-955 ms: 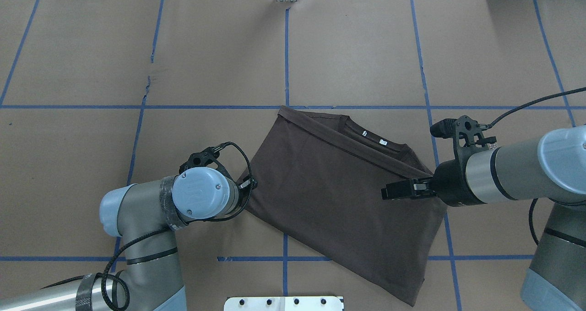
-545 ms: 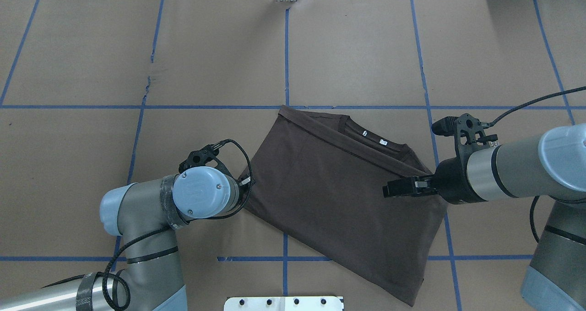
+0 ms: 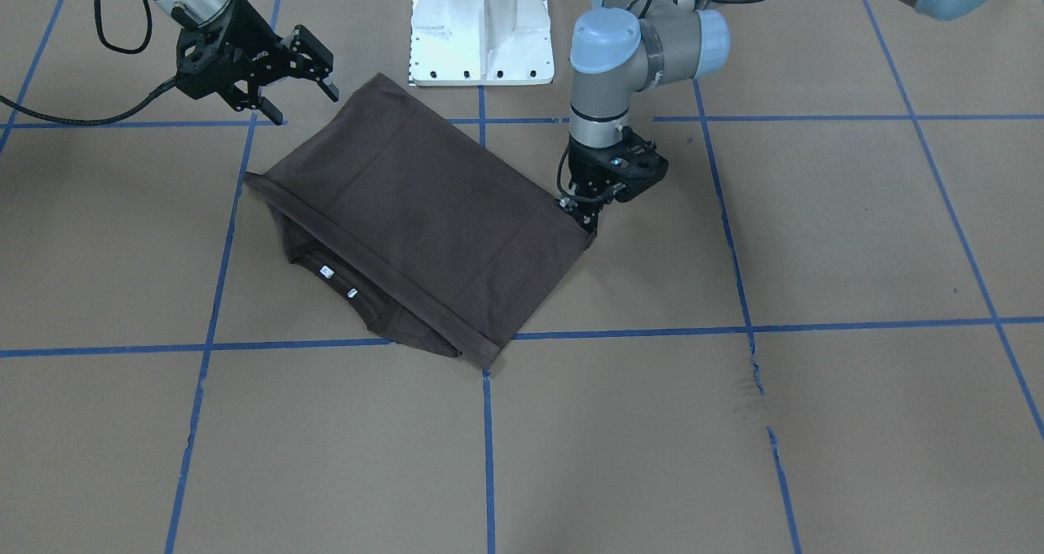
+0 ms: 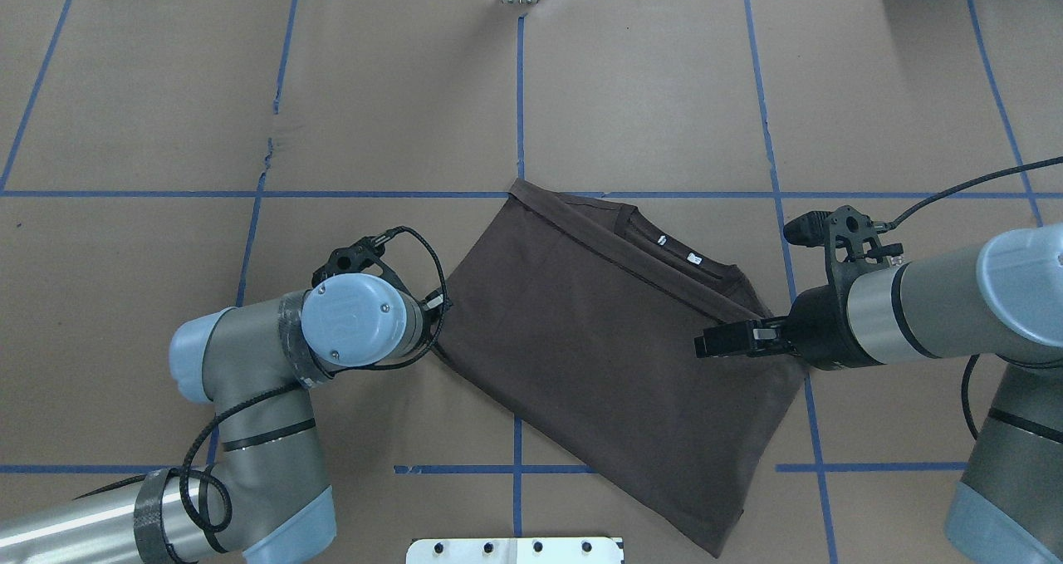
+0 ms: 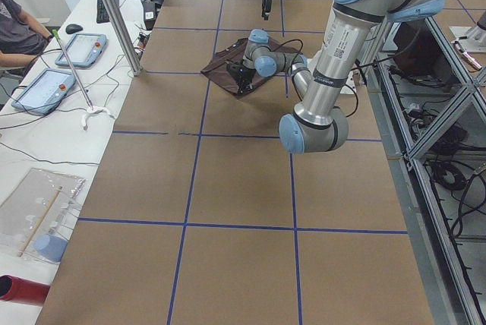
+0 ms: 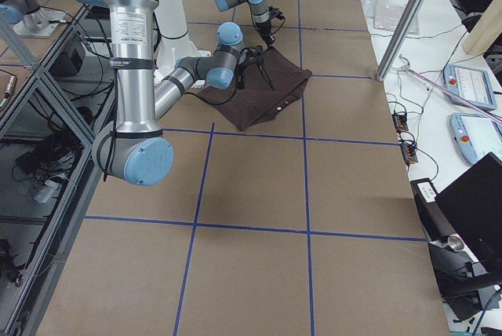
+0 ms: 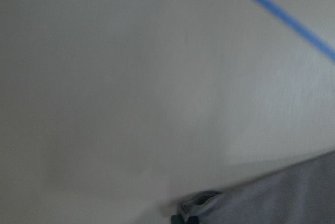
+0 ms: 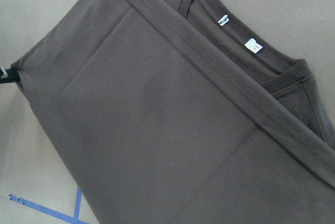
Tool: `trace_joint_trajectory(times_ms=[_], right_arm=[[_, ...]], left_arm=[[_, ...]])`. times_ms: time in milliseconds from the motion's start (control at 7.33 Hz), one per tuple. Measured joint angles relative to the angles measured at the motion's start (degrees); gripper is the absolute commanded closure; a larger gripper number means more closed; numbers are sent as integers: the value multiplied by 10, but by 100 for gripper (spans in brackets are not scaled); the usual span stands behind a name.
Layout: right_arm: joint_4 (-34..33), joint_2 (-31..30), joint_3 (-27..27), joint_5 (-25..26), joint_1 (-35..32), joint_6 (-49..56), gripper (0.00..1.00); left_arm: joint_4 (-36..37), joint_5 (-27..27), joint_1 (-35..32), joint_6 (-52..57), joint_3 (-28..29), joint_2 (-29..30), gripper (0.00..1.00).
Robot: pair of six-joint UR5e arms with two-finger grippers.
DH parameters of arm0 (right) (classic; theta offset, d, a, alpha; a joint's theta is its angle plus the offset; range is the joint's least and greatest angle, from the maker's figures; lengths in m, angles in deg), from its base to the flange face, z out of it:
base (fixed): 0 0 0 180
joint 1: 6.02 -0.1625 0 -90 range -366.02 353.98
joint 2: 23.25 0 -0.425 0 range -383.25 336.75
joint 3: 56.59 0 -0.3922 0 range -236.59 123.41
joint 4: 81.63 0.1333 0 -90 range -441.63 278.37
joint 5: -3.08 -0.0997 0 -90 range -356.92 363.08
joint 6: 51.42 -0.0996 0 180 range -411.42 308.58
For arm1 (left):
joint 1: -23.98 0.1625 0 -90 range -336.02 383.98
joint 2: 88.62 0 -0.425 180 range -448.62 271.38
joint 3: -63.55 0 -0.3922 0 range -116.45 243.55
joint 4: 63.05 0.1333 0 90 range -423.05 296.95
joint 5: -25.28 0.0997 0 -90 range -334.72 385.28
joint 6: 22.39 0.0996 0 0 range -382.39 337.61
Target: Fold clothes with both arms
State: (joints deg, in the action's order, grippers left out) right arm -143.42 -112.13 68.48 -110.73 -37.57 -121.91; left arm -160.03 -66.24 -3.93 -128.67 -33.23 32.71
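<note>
The dark brown T-shirt (image 4: 606,340) lies folded in a slanted rectangle on the paper-covered table (image 4: 166,90), collar and white labels (image 4: 677,248) peeking out along its far edge. My left gripper (image 3: 586,218) points straight down at the shirt's left corner and is shut on the cloth; from overhead its wrist cap (image 4: 357,319) hides the fingers. My right gripper (image 3: 302,101) hovers open over the shirt's right edge (image 4: 704,344), holding nothing. The right wrist view is filled by the T-shirt (image 8: 157,119). The blurred left wrist view shows mostly bare table, with blue tape and a shirt corner (image 7: 293,192).
The white pedestal (image 3: 481,32) stands in front of the shirt at the robot's side. Blue tape lines (image 4: 519,90) grid the brown paper, which has a small tear (image 4: 270,149) at far left. A person (image 5: 19,25) sits at a side table with tablets (image 5: 83,40).
My left arm has moved mostly away from me and slightly left, dragging the shirt's corner with it, so the shirt has turned slightly. The right gripper has stayed nearly still and open.
</note>
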Motion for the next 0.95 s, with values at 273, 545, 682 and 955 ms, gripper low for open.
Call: trace_joint_trajectory(times_ms=[273,545,682,955], right_arm=[[0,0,-1,2,0,0,0],[1,0,-4,3,0,0,0],[2,0,-4,2,0,0,0],[2,1,-5,1,0,0,0]], left_arm=[[-54,0,-72,82,91,51,100],[-191,1,-121,168,255,130,100],[-259,7,-130,191,341,176,100],[-341,30,-134,214,446,231,100]])
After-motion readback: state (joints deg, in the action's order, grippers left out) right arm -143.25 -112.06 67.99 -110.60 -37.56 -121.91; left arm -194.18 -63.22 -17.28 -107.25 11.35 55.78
